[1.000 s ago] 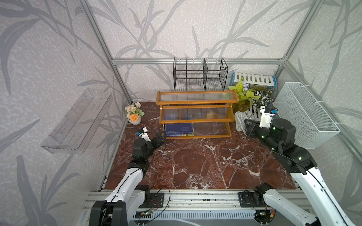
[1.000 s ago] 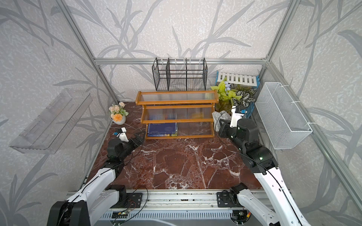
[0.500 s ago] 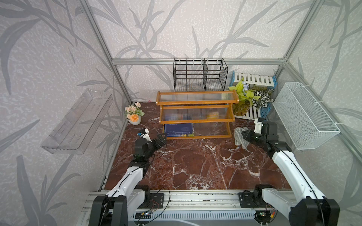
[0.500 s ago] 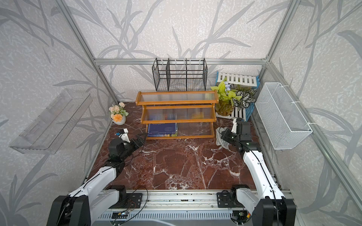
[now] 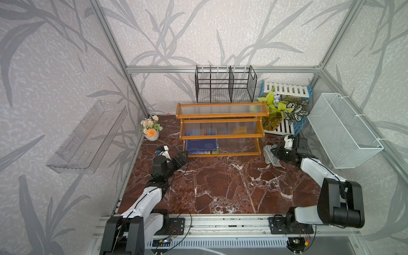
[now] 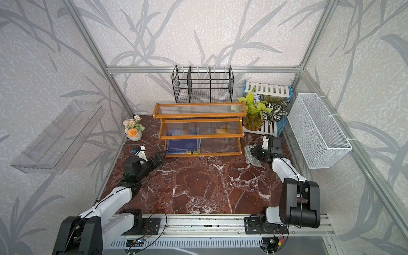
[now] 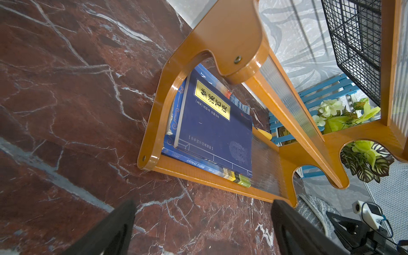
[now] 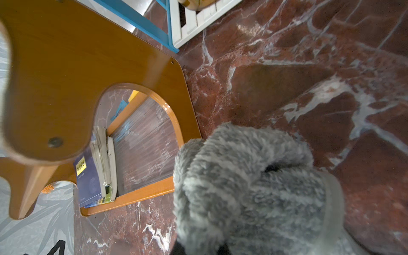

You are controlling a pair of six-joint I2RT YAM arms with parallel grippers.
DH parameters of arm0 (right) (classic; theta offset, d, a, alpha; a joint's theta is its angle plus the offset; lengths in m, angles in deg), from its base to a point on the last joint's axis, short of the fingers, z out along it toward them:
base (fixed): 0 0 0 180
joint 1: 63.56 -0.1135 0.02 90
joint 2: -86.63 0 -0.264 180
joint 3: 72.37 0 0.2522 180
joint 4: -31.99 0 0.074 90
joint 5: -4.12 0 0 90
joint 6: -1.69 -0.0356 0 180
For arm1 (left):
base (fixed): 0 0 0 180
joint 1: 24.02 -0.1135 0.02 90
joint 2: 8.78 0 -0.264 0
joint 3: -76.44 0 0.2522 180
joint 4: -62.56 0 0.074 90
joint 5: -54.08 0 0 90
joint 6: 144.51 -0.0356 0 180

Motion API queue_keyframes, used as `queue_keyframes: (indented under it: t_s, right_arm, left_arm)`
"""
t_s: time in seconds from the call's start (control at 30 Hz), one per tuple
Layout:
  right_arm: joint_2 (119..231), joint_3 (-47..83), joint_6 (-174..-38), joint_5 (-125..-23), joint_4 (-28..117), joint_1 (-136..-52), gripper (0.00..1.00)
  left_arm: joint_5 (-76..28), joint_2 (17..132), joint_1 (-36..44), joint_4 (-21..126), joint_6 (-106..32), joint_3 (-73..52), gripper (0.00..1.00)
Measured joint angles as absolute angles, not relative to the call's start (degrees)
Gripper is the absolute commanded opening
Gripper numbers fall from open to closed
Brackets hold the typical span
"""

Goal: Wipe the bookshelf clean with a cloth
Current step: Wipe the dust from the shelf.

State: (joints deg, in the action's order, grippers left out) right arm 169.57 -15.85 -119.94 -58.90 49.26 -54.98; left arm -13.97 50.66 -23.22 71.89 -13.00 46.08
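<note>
The right gripper is clamping its fingers on the small fluffy grey striped cloth. The cloth is bunching low over the red-brown marble tabletop at about two o'clock, just beside the right end panel of the wide stepped bookshelf with its orange-brown wooden frame and ribbed clear boards, sitting at twelve o'clock. The left gripper is hovering at ten o'clock, fingers spread wide and empty, facing the stacked blue books on the bottom board. The cloth looks secured, and wiping of the right end panel is under way. The next move is calling for keeping the cloth low and wiping on along that panel.
</note>
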Motion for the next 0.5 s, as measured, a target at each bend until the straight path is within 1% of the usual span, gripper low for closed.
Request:
queue_keyframes:
  t_s: [0.33, 0.5]
  right_arm:
    - [188.61, -11.15, -124.08, -55.14, 36.89, -55.68, 0.0]
    - [193.48, -8.98, -126.48, -54.26, 32.6, -58.61, 0.0]
  left_arm:
    - [-14.75, 52.06, -23.22, 71.93, -12.95, 46.08, 1.0]
    - [-15.58, 52.3, -23.22, 71.93, -12.93, 46.04, 1.0]
